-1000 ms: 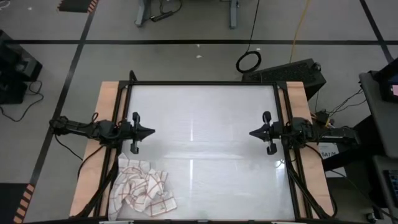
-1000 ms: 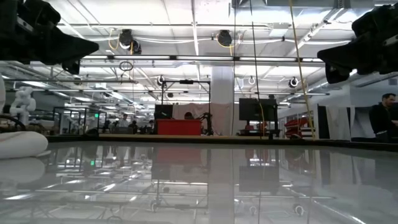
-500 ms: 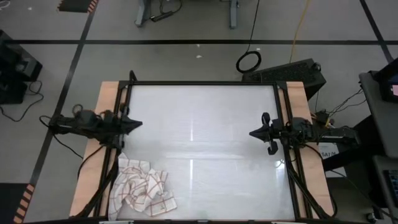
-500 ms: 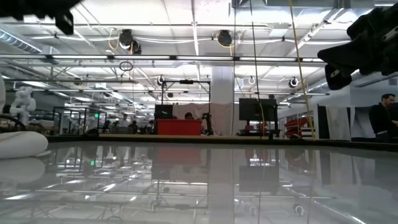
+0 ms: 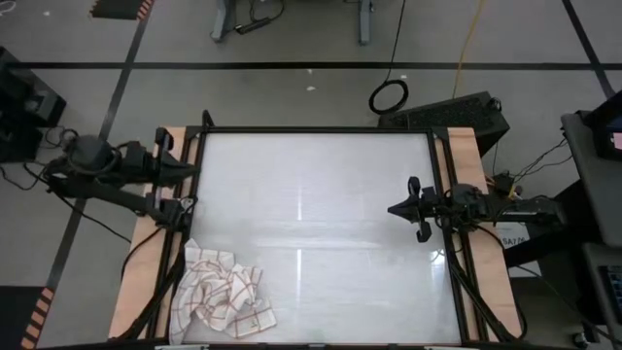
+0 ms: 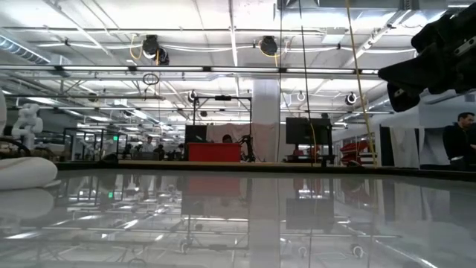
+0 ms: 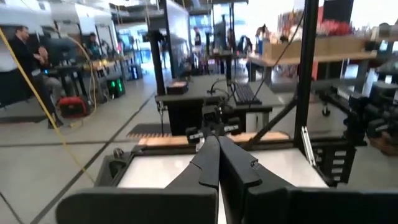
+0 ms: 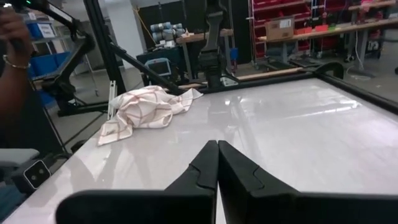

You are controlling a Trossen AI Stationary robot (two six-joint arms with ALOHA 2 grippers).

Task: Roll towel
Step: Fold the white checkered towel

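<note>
You see a white towel (image 5: 223, 300) crossed by a grid of thin red-brown lines, lying on a glossy pale grey tabletop (image 5: 321, 204) framed in black with light wood strips at its sides. Both claws, left (image 5: 192, 168) and right (image 5: 393, 208), are dark, nearly black.

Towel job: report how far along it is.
Done: nothing visible. The towel lies crumpled near the table's front left corner, neither flattened nor rolled.
In hand: nothing. The left gripper is shut and empty at the table's left edge, clear of the towel. The right gripper is shut and empty above the right side.
Left: spread the towel flat, then roll it.
</note>
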